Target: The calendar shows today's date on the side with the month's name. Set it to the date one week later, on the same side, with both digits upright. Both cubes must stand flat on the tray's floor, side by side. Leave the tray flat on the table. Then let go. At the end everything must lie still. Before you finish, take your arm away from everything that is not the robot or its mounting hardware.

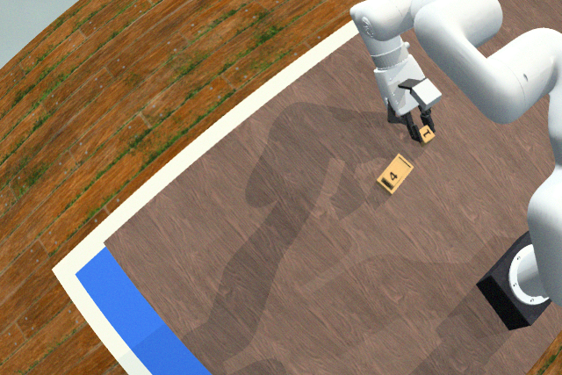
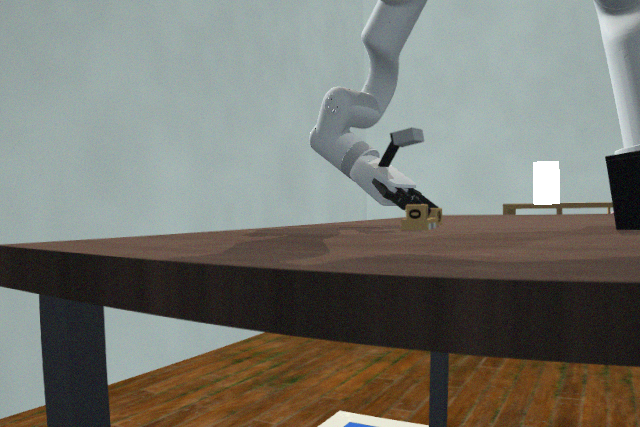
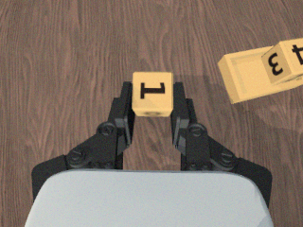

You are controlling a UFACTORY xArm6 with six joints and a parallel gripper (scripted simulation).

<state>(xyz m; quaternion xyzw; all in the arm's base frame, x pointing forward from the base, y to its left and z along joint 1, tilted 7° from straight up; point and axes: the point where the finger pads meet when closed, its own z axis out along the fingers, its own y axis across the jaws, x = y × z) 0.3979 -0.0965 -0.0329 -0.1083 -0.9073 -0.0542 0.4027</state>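
A wooden cube (image 1: 427,134) (image 2: 439,214) (image 3: 152,94) sits between the two black fingertips of my gripper (image 1: 424,133) (image 3: 152,96). The fingers are shut on it, and its 1 faces up, lying sideways in the wrist view. Any small gap under it cannot be told. The wooden tray (image 1: 403,163) (image 2: 410,226) (image 3: 229,81) lies flat beside it. The other cube (image 1: 392,173) (image 2: 416,213) (image 3: 279,63) stands at one end of the tray, with 4 on top, 3 on the side toward the tray's vacant end, and 0 facing the exterior camera. The month's name is not readable.
The brown table (image 1: 281,262) (image 2: 491,251) carries the tray and the arm's black base (image 1: 503,300) (image 2: 625,192). The gripper leans low over the table, and the tray is to its right in the wrist view. The table's edge is behind the arm's wrist.
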